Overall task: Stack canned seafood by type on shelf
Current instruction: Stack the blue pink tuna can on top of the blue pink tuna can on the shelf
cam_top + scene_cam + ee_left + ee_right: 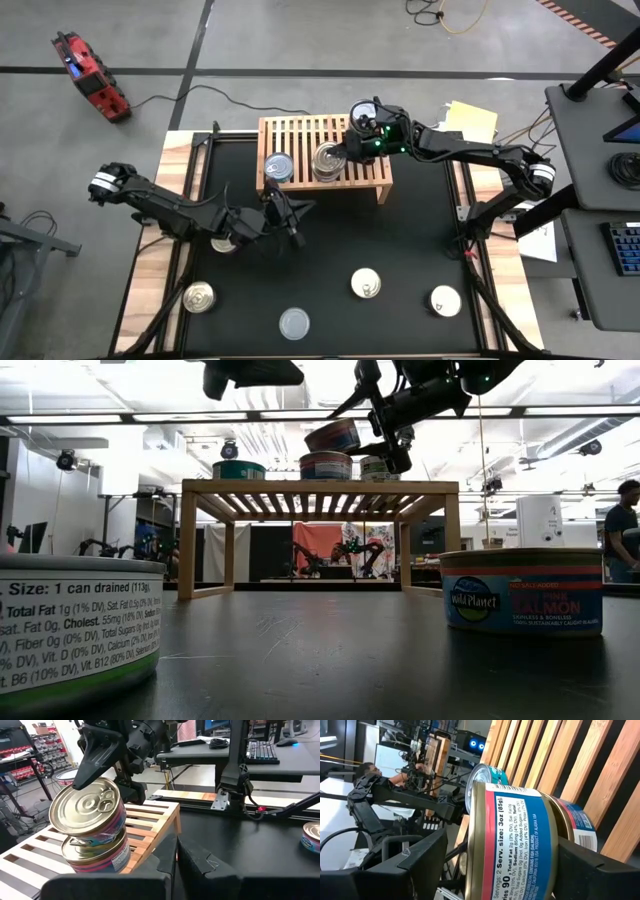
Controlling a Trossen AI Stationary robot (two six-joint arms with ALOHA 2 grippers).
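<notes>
The light-wood shelf [300, 135] stands at the table's far middle. On its slatted top a teal-labelled can [278, 167] stands alone. Right of it a blue-labelled can [87, 812] lies tilted on a second can [97, 857]. My right gripper [342, 152] reaches in from the table's right and is shut on the tilted can. My left gripper [292, 216] hovers shut in front of the shelf, above the mat, with nothing in it. Several more cans stand on the black mat, among them two near the front edge [200, 297] [366, 284]. My right gripper has the upper can between its two fingers, one over its lid, the other at its underside. The fingers come nearly level from the table's right. The can sits tilted, its lower rim [82, 840] resting on the lid of the can beneath, its lid facing up and toward the table's left.
Loose cans stand near the front edge [294, 323] [445, 300], and one lies partly under my left arm [225, 243]. In the low view two cans [75, 630] [525, 592] stand close to the camera. A desk with a keyboard [625, 250] is at the right.
</notes>
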